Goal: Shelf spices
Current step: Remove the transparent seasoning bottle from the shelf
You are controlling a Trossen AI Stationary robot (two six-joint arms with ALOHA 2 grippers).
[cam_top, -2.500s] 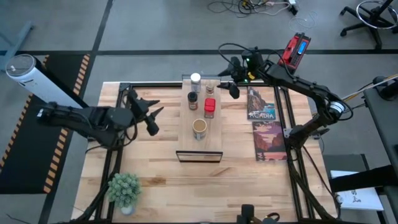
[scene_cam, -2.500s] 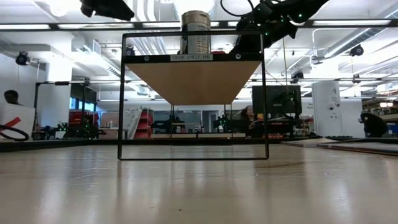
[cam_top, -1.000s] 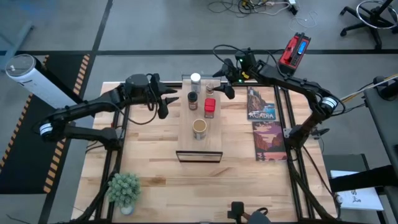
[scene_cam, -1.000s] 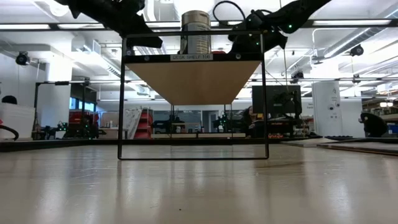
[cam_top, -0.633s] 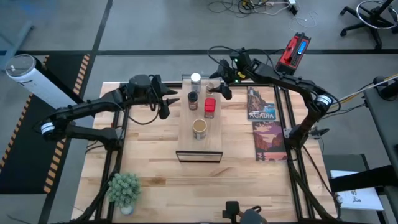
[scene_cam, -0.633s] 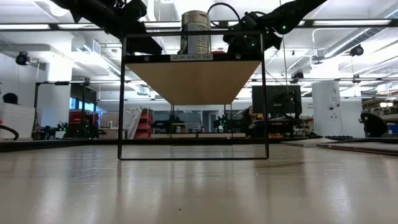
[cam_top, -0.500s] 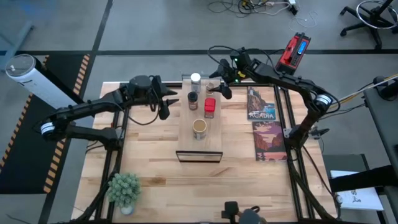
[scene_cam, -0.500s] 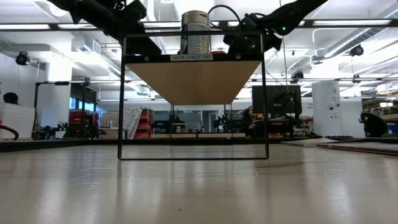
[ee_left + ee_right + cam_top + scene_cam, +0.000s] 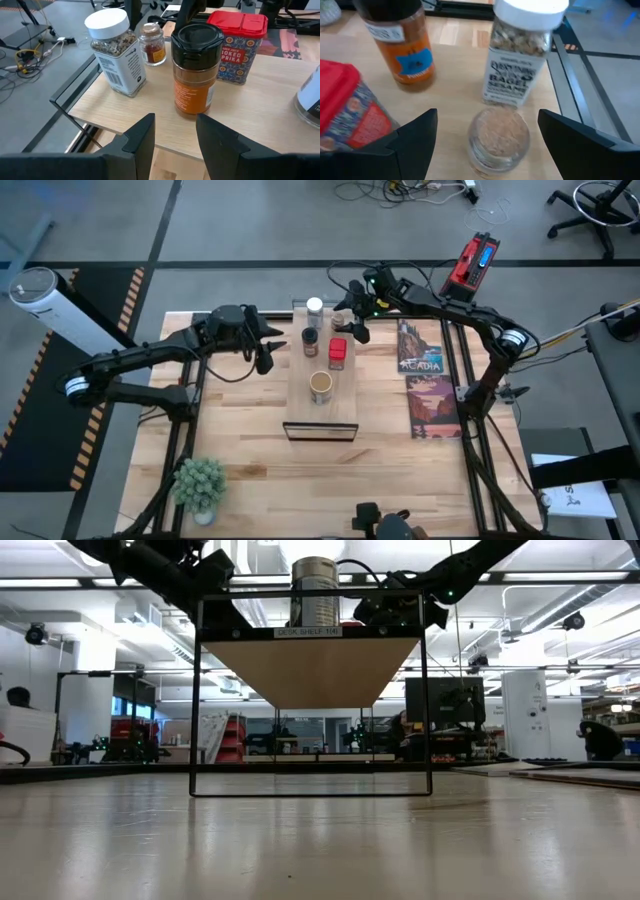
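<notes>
The shelf [image 9: 322,385] — a narrow pale board raised on a thin black frame — is standing in the middle of the wooden surface [image 9: 250,450], carrying the spices. At its far end the white-capped jar [image 9: 315,307] is sitting nearest the back edge, with the dark black-lidded jar [image 9: 310,340] just in front of it and the red tin [image 9: 338,353] beside that. The wider tan-topped round jar [image 9: 320,386] is standing apart from them, near the middle of the board. A fifth, small clear jar [image 9: 498,134] with a pale lid is sitting between the white-capped jar and the red tin.

The right pincer [image 9: 350,313] is hovering over the far right corner of the shelf with its fingers spread wide — in the right wrist view they are straddling the small clear jar without touching it. The left pincer [image 9: 266,348] is reaching in from the left side of the shelf, level with the black-lidded jar, its fingers part open and holding nothing; the left wrist view is looking past them straight at that jar.

To the right of the shelf two flat printed game boxes [image 9: 425,380] are lying on the surface, and a small green potted plant [image 9: 200,483] is sitting at the near left corner.
</notes>
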